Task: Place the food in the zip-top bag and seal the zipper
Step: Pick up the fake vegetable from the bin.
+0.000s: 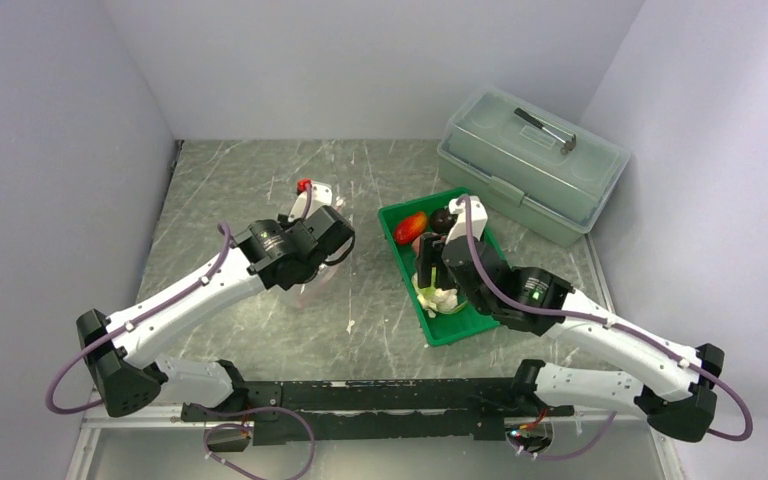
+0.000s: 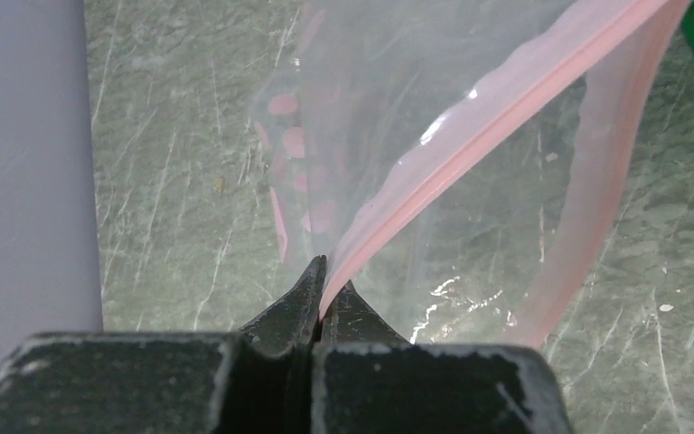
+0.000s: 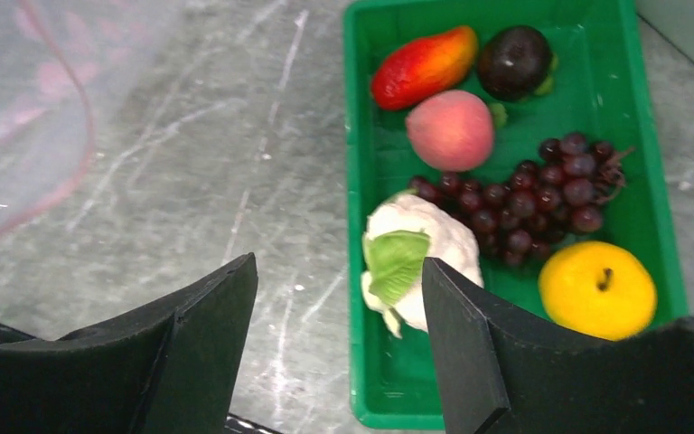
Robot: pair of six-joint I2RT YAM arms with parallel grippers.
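Surface (image 1: pixel 260 180): grey-green, scratched, pale-streaked.
Room: plain pale walls (image 1: pixel 380 60) on three sides; lidded box (image 1: pixel 532 165) in the far right corner.
Left hand (image 2: pixel 323 282): clenched on the zipper (image 2: pixel 470 127) of the zip-top bag (image 2: pixel 370 81), left of the tray.
Right hand (image 3: pixel 339 298): released, above the green tray (image 3: pixel 354 136).
Food (image 3: pixel 524 203): lying in the tray.

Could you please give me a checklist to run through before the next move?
1. Left tool shut on the zipper strip: ok.
2. Bag mouth open: ok.
3. Right tool open and empty: ok.
4. Food within reach: ok, six pieces lie in the tray.
5. Right tool centred on the cauliflower: not ok, it sits toward one finger.
6. Height above the cauliflower: cannot tell.
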